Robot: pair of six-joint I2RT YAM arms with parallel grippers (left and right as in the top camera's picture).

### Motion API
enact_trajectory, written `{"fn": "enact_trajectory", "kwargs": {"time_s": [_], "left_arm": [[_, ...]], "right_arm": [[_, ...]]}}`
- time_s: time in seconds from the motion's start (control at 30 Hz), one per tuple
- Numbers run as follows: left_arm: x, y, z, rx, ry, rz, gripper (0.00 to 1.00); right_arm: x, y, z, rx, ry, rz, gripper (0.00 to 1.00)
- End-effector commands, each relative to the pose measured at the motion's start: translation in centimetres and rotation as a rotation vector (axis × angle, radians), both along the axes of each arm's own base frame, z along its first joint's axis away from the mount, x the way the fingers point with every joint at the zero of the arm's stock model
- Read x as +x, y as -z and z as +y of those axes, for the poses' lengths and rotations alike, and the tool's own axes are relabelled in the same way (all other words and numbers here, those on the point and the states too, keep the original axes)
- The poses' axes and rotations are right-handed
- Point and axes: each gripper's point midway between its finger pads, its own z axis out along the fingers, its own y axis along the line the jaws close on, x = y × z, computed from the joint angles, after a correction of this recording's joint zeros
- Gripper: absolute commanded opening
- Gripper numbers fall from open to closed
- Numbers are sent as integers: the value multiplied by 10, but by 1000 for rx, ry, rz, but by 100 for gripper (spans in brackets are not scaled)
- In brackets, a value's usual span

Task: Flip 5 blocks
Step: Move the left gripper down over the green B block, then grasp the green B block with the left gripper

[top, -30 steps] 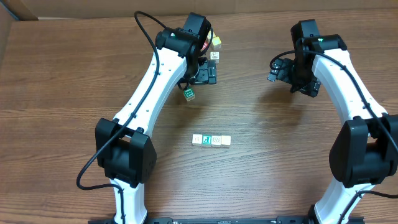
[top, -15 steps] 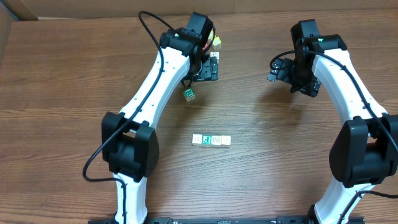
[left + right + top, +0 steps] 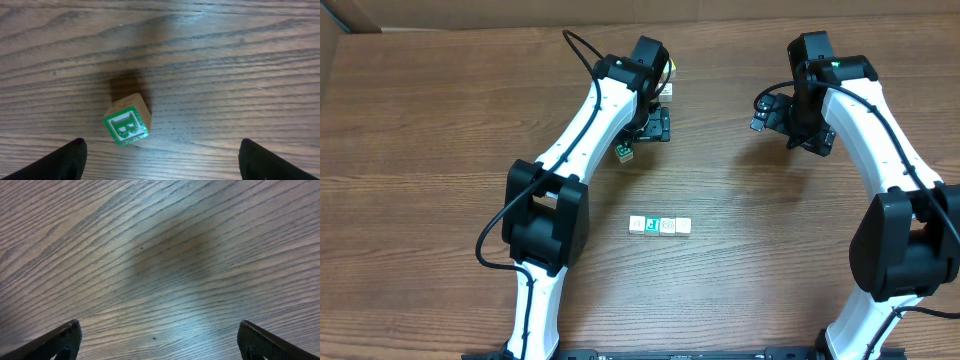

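A small wooden block (image 3: 127, 125) with a green B face lies tilted on the table, just ahead of my left gripper (image 3: 162, 145) and left of its centre line. That gripper is open and both black fingertips (image 3: 67, 157) stand clear of the block. From overhead the same block (image 3: 625, 152) peeks out beside the left arm, below the left gripper (image 3: 650, 125). A row of several blocks (image 3: 660, 226) sits mid-table. My right gripper (image 3: 157, 327) is open over bare wood, seen from above at the right gripper (image 3: 767, 112).
Two more small cubes lie at the back, a yellowish one (image 3: 669, 68) and a whitish one (image 3: 666, 90), both close to the left wrist. A cardboard wall (image 3: 470, 12) runs along the far edge of the brown wooden table (image 3: 440, 150).
The left arm has swung to the right, its elbow most, with the gripper staying near the B block. Its jaws have narrowed slightly. The right arm and the blocks have not moved.
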Motion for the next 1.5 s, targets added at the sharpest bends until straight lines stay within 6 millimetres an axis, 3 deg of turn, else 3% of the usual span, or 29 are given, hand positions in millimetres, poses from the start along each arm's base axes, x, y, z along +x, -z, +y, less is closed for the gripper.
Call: {"fn": "enact_trajectory", "kwargs": {"time_s": [0.0, 0.13, 0.27, 0.43, 0.5, 0.7, 0.83, 1.0, 1.47], "left_arm": [[5, 6, 10, 78, 18, -18, 86], [2, 13, 16, 118, 35, 3, 82], [-6, 26, 17, 123, -13, 51, 68], [-10, 41, 23, 137, -81, 89, 69], [-8, 42, 26, 131, -119, 85, 69], [-4, 43, 29, 119, -151, 75, 50], [-5, 43, 29, 119, -167, 81, 46], [-5, 43, 30, 119, -195, 78, 42], [-7, 43, 32, 120, -252, 79, 44]], "right_arm": [[5, -10, -1, -4, -4, -35, 100], [5, -10, -1, -4, -4, -35, 100], [5, -10, -1, -4, -4, -35, 100], [5, -10, -1, -4, -4, -35, 100], [5, -10, -1, -4, -4, -35, 100], [5, -10, -1, -4, -4, -35, 100], [5, -10, -1, -4, -4, -35, 100], [5, -10, -1, -4, -4, -35, 100], [5, -10, -1, -4, -4, -35, 100]]}}
